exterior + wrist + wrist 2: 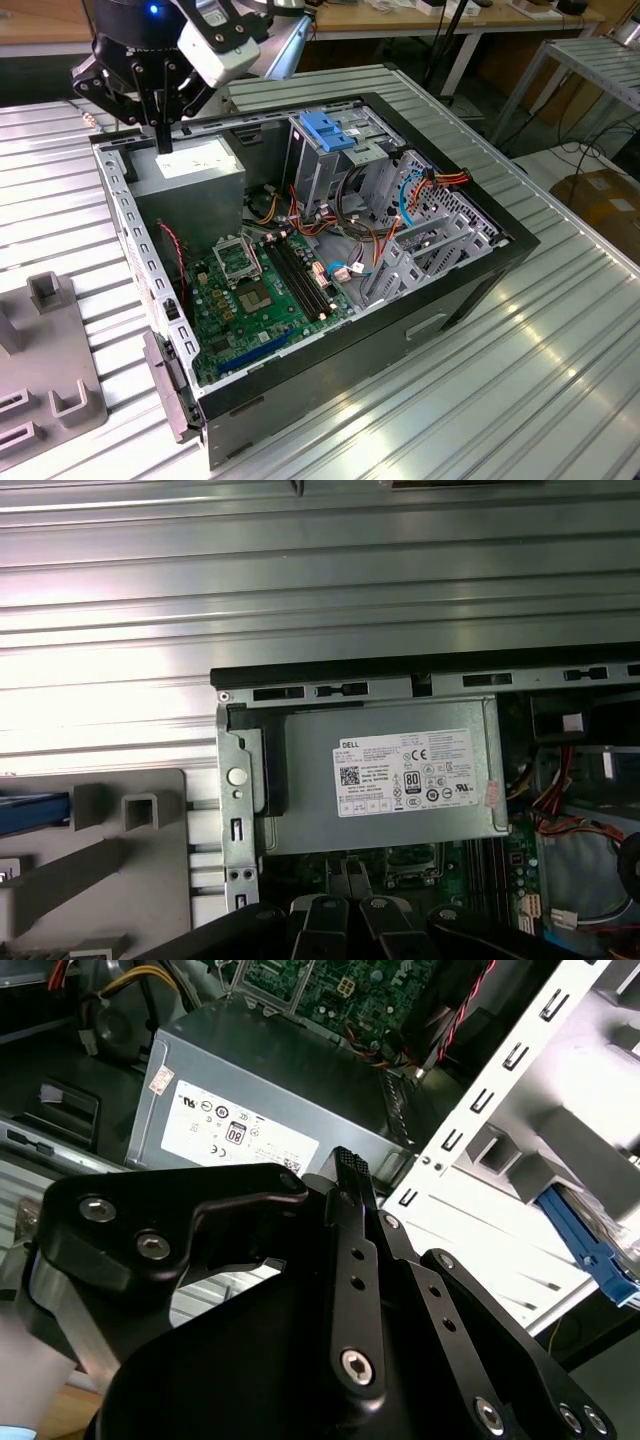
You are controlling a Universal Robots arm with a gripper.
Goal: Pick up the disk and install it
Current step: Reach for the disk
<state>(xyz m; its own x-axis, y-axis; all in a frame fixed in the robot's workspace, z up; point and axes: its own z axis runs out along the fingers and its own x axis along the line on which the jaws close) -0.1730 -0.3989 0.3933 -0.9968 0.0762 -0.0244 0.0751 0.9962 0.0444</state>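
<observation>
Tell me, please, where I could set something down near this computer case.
The ribbed table is bare along the computer case's near side and on the exterior view's right. A narrow strip lies between the case and the grey fixture. Inside is crowded: cables beside the drive cage, the gripper over the power supply.

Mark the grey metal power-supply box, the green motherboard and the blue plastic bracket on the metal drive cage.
Grey metal power-supply box [415,772]: first wrist view, on its white label.
Green motherboard [240,322]: exterior view, on bare green board.
Blue plastic bracket [328,130]: exterior view, on its top face.
</observation>
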